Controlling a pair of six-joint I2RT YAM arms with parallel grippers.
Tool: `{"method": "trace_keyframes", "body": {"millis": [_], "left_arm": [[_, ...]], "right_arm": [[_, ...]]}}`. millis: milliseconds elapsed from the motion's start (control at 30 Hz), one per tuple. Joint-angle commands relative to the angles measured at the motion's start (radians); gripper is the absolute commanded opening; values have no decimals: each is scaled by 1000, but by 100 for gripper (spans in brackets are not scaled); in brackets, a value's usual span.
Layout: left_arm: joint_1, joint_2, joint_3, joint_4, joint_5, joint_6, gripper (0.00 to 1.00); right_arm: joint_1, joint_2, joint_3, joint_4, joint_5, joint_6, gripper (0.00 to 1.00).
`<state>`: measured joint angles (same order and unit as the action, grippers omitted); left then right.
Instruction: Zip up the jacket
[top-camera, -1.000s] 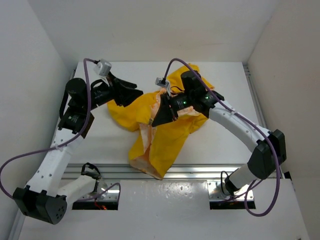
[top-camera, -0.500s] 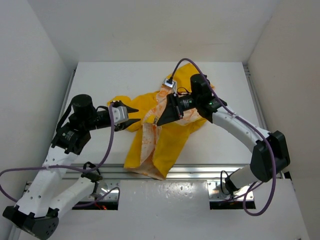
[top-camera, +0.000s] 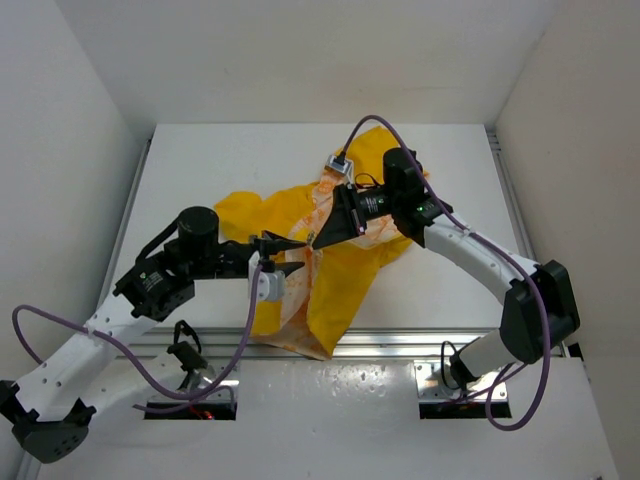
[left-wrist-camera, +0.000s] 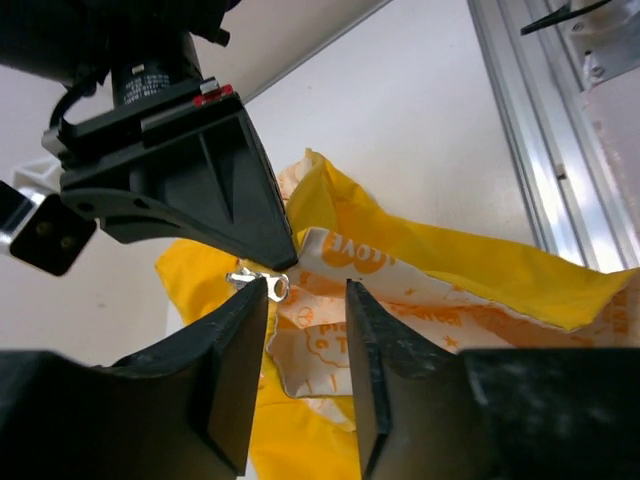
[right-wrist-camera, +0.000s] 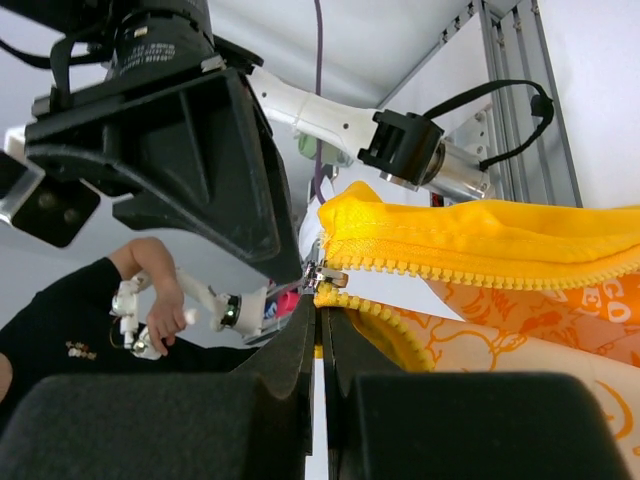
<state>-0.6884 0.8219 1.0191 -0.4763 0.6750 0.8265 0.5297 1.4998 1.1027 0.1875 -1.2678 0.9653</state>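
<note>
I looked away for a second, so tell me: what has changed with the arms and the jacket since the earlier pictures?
The left gripper swung from the far left side of the jacket toward its middle. Its jaws narrowed but are open, now beside the zipper pull at the tip of the right gripper. The right gripper stayed shut on the jacket at the zipper.

1. The jacket (top-camera: 340, 275) lies crumpled on the tabletop (top-camera: 200, 170), running from the far right to the near edge.
2. The left hand (top-camera: 296, 253) reaches in from the left and the right hand (top-camera: 316, 240) from the right.
3. Their tips nearly meet over the jacket's middle.
4. The zipper pull (left-wrist-camera: 258, 282) sits at the right hand's tip, just beside a left finger (left-wrist-camera: 240, 340).
</note>
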Motion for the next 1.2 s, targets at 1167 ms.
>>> {"method": "trace_keyframes", "body": {"millis": [1167], "left_arm": [[-146,13,-20,217,-315,36,21]], "right_arm": [[16,-21,-6,-17,-51,-88,0]]}}
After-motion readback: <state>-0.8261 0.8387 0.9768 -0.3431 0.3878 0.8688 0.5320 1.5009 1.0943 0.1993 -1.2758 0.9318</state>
